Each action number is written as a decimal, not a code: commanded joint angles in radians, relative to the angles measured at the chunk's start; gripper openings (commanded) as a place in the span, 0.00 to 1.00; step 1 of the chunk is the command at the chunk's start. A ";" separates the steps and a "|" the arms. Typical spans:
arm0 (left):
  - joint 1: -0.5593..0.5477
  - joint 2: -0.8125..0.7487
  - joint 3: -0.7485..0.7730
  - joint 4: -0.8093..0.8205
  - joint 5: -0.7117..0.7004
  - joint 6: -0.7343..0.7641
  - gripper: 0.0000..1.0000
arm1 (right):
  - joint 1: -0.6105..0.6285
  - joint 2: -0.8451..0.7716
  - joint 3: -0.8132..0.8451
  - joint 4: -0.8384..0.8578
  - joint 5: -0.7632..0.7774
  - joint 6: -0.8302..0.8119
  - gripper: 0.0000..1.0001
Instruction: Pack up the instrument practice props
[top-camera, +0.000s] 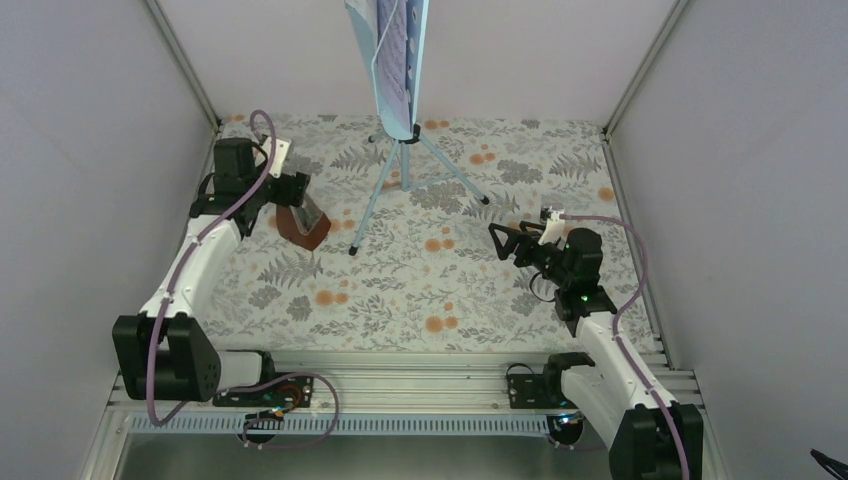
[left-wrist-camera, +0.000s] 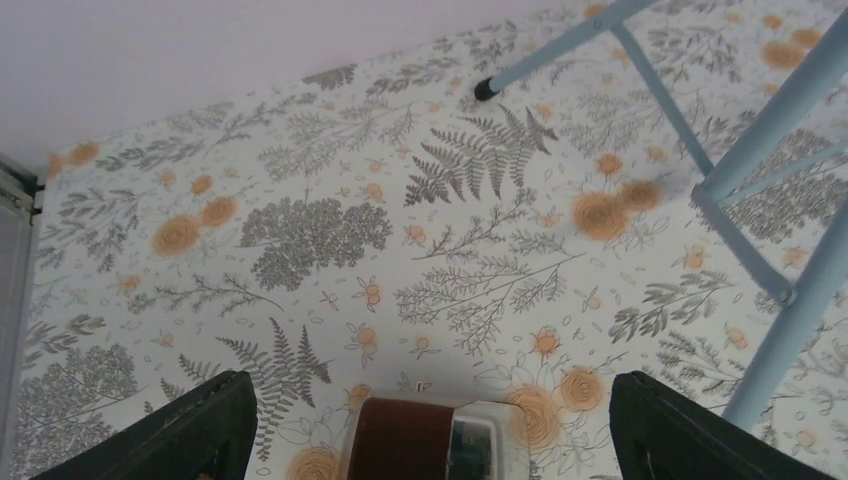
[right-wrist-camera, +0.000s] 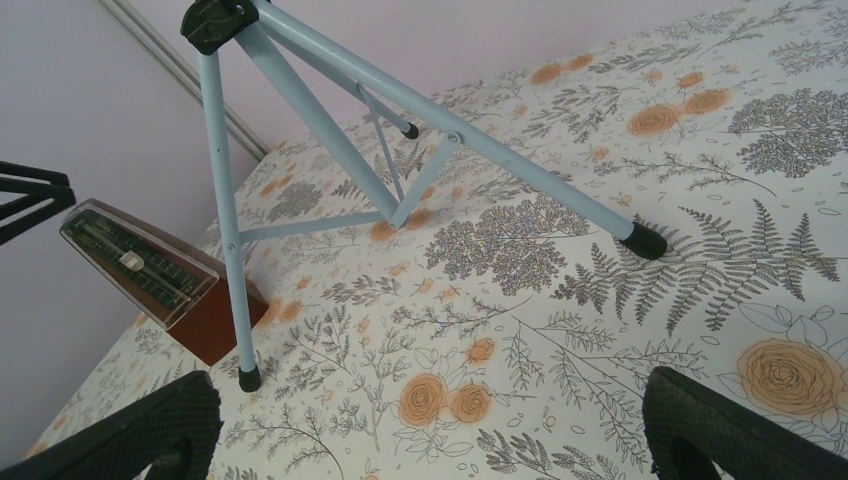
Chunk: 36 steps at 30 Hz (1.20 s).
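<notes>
Hovering over the metronome (left-wrist-camera: 405, 440), left gripper (left-wrist-camera: 430, 385) spread wide, not touching it; right gripper (right-wrist-camera: 430, 385) spread too, facing the stand (right-wrist-camera: 226, 200).

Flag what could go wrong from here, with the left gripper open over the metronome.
1. The small reddish-brown wooden pyramid metronome sits between the fingers of the open left gripper; its sloped sides could slip from a closing grip.
2. It stands close to one leg of the pale-blue tripod music stand; lifting it could knock that leg.
3. Printed sheet-music pages rest on the stand; a bump could spill them.
</notes>
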 joint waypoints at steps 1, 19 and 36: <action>0.002 -0.111 -0.002 0.038 0.012 -0.069 0.90 | -0.010 -0.014 -0.006 -0.004 0.012 -0.006 1.00; -0.279 -0.331 -0.477 0.148 0.016 -0.654 0.86 | -0.011 -0.023 0.010 -0.029 0.065 0.008 1.00; -0.209 0.062 -0.535 0.437 -0.151 -0.633 0.84 | -0.011 -0.062 0.001 -0.054 0.058 -0.022 0.82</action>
